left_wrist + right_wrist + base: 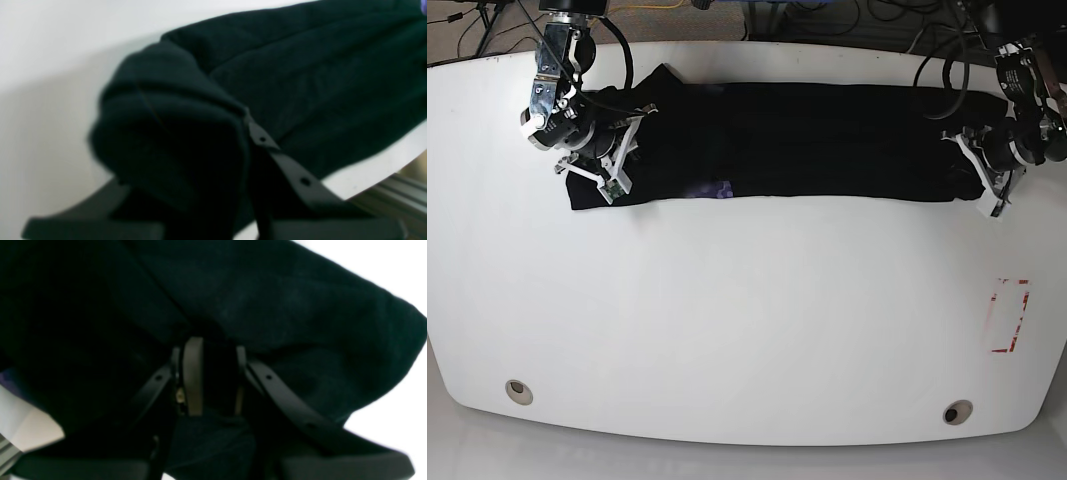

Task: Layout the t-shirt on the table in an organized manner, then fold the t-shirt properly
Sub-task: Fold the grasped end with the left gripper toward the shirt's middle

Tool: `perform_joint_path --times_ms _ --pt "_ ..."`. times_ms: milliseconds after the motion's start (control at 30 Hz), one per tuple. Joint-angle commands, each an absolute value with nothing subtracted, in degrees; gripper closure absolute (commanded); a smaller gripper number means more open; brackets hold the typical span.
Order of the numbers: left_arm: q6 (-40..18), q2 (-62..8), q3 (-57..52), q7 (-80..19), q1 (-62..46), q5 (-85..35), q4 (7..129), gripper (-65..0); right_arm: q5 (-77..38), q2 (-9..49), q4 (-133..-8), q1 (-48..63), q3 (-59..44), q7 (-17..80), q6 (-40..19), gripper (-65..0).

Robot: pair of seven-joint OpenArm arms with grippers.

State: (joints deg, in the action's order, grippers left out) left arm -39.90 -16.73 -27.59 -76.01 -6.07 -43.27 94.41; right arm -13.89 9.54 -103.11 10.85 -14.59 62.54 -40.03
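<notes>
Shirt point(797, 140) lies folded into a long black band across the table point(747, 320) at twelve o'clock — left gripper point(975, 178) pinches its three-o'clock end, right gripper point(617, 150) clamps its nine-o'clock end.

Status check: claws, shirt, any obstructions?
Left claw shut on t-shirt end. Right claw shut on opposite end. Shirt a long folded band across table. Nothing in the way.

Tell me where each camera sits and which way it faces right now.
Left wrist: behind the left gripper, facing the t-shirt at the table edge.
Right wrist: behind the right gripper, shirt fills it.
Base: overhead, looking down; both arms at the shirt's ends.
Shared: the black shirt, clamped by both grippers.
</notes>
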Motion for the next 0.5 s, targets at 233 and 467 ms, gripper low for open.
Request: perform_joint_path --times_ms 233,467 --pt "-40.0 -14.9 -17.1 -77.5 -5.0 -44.8 105.9 -5.7 -14.6 10.2 -104.0 10.3 -14.7 61.5 -40.0 -12.4" --pt "-40.0 -10.2 -10.4 -77.6 -2.4 -44.6 105.8 -6.0 -14.6 10.2 -104.0 10.3 -14.8 61.5 -40.0 -12.4"
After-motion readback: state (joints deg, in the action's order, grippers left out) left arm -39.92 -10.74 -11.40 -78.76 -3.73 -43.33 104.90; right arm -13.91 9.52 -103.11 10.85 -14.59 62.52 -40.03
